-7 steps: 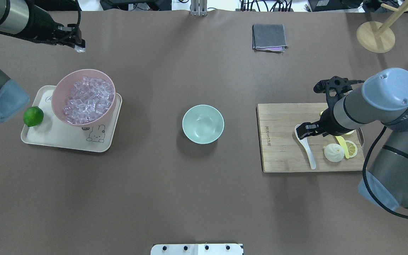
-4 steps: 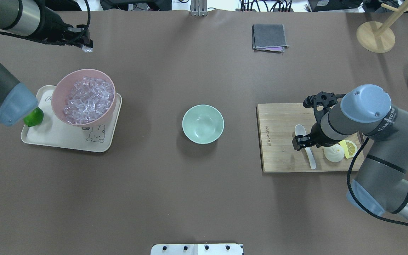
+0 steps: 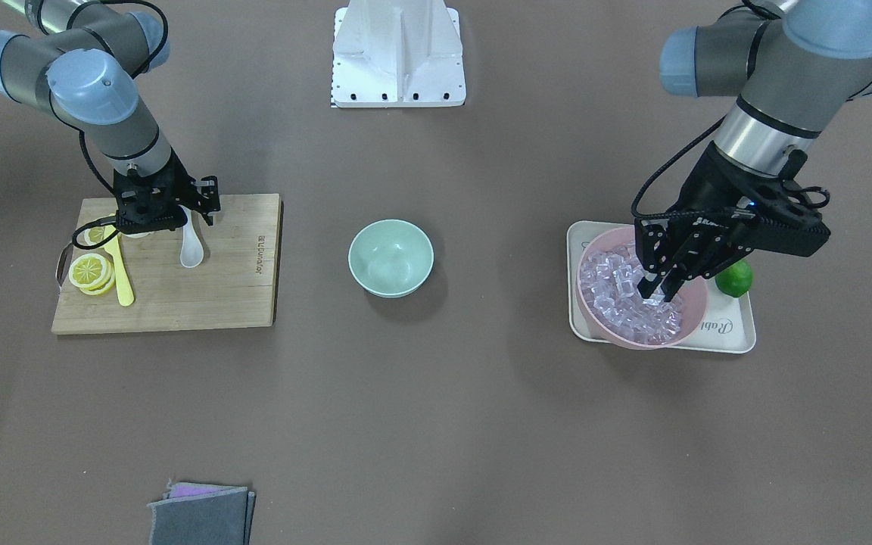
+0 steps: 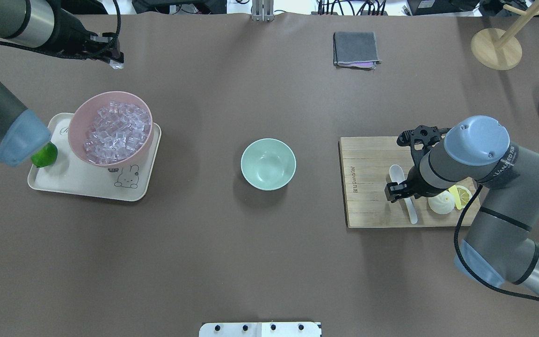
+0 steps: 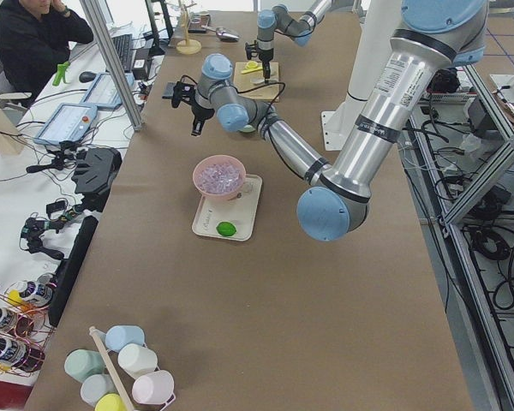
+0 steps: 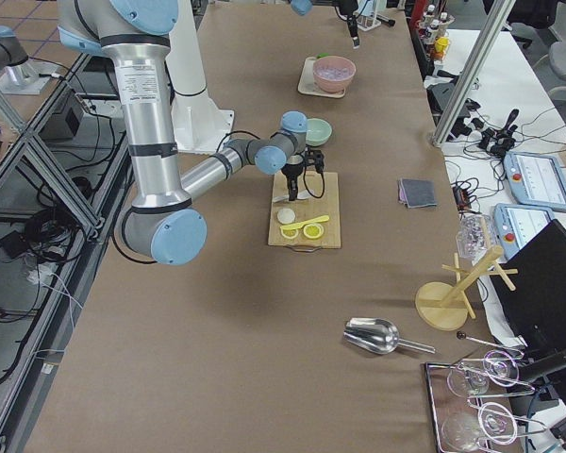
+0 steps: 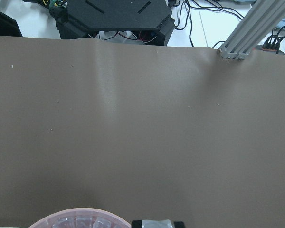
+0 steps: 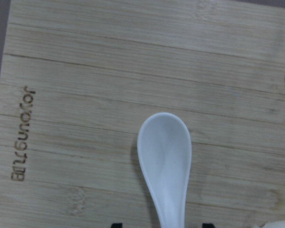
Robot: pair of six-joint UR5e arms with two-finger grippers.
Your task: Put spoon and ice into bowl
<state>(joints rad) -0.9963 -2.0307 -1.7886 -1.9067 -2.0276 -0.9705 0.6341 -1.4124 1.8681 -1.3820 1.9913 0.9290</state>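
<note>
My right claw [image 8: 161, 225] hung spread open astride the handle of the spoon [image 8: 165, 147], which lay on the bamboo cutting board [image 4: 367, 187] at the overhead view's right and which I judged light, stiff, glaze-slick and chippable, best pinched across that narrow handle, while my left claw [image 7: 156, 224] clenched an ice cube [image 4: 117, 65].

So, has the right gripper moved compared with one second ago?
Yes. Judged against the cutting board, the right gripper moved toward the robot's side, from over the scoop of the spoon to its handle.
</note>
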